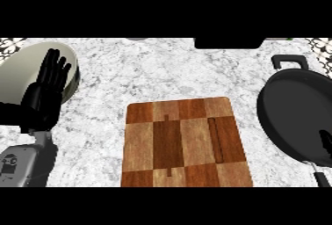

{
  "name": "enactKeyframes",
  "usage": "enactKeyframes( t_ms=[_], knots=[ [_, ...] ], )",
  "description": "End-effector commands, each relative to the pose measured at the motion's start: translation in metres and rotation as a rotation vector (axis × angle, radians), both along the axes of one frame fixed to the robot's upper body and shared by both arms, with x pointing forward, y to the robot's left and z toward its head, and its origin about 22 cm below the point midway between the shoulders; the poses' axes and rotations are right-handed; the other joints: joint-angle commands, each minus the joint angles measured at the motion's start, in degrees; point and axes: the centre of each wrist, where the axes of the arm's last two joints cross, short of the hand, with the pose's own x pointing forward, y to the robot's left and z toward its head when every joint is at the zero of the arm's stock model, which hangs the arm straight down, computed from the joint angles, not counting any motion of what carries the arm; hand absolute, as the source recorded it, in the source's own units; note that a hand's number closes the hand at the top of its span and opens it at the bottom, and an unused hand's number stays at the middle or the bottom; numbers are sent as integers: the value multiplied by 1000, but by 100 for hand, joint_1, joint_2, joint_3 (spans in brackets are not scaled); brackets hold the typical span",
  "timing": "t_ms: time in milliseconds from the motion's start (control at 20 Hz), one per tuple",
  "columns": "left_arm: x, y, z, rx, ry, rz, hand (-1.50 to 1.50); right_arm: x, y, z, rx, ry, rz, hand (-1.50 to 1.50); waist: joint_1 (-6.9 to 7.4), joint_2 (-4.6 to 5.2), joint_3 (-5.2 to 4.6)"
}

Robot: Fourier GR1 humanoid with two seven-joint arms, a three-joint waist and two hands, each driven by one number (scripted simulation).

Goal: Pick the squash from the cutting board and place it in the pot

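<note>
Board bare; pot right — left hand fingers spread over bowl.

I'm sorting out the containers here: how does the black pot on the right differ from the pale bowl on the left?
The black pot is dark, while the pale bowl is off-white. The pot has handles at its top and bottom ends; the bowl shows none. The open left robot hand overlaps the bowl; at the pot only a dark finger-like shape shows at the right edge. Both are round and flank the wooden cutting board.
</note>
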Motion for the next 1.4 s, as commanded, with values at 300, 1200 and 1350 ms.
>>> enactKeyframes(
  t_ms=[300, 1200, 1350],
  knots=[
    [9, 8, 13, 2, 0, -3, 0, 64, -76, -44, -25, 118, 5, 150, 71, 3, -10],
    [1, 2, -16, -23, 7, 2, 0, 101, -87, -65, 440, 169, 300, -150, -1, -9, -14],
    [-2, 5, 4, -4, 6, 19, 0, 82, -96, -76, 562, 180, 250, -150, -32, -33, -14]
  ],
)
